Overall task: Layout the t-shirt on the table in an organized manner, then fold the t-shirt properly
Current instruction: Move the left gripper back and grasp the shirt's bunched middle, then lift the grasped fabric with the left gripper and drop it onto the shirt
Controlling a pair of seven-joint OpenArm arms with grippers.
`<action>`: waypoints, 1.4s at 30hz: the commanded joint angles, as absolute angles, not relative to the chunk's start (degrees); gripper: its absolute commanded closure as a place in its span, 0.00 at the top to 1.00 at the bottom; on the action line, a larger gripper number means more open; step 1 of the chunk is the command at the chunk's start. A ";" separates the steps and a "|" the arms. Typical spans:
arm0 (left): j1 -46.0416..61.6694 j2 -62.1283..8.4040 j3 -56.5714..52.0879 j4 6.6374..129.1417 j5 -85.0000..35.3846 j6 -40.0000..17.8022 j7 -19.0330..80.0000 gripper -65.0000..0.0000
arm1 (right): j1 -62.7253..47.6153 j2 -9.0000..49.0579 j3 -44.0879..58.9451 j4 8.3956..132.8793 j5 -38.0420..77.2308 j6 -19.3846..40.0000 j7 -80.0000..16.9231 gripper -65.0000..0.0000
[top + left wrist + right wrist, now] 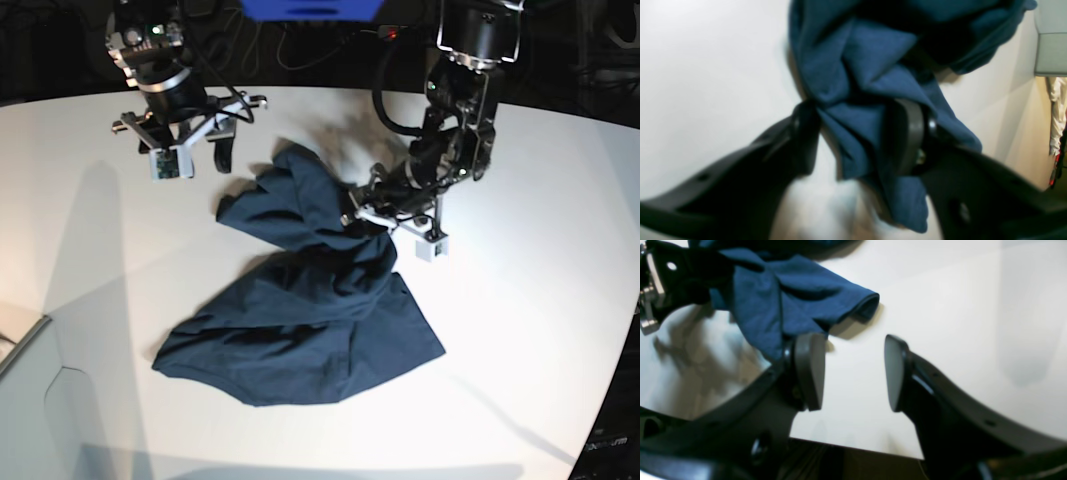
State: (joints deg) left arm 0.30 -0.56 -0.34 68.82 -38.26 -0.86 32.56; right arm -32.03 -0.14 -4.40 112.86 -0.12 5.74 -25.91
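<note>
The dark navy t-shirt [300,310] lies crumpled across the middle of the white table [520,330], one sleeve reaching toward the far left. My left gripper [375,215] sits at the shirt's far right edge. In the left wrist view a bunched fold of the t-shirt [857,66] fills the gap of that left gripper [858,133], both fingers closing on the cloth. My right gripper [190,160] hovers over the table beside the sleeve. Seen from the right wrist, this right gripper [853,371] is open with only bare table [957,306] between its fingers, and the sleeve [790,300] lies just beyond its left finger.
A grey box [30,400] stands off the table's front left corner. Cables [300,50] run along the dark back edge. The table's back edge [840,453] shows below the right gripper. The other arm's metal parts [653,290] sit at the upper left of the right wrist view.
</note>
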 commanded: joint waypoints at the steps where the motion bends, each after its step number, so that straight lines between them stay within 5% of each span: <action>1: -0.40 -0.75 -0.66 68.35 -38.11 -0.22 33.01 0.34 | -32.22 -0.31 -4.44 113.80 0.13 6.20 -24.57 0.45; 4: -0.22 -1.01 -0.75 68.35 -38.11 -0.22 28.97 0.00 | -32.22 -0.31 -4.44 113.80 0.13 6.20 -24.57 0.45; 10: -0.40 -2.95 -1.19 71.08 -38.20 -0.22 27.12 0.00 | -32.22 -0.31 -4.44 113.80 0.13 6.20 -24.57 0.45; 27: -0.40 -7.34 -2.77 109.32 -37.67 0.13 27.74 0.00 | -32.31 -0.22 -4.09 113.89 0.13 6.20 -24.57 0.45; 42: 0.31 -10.59 16.13 105.80 -37.58 -0.13 27.21 0.00 | -33.63 0.75 -2.24 113.98 0.04 6.20 -24.57 0.45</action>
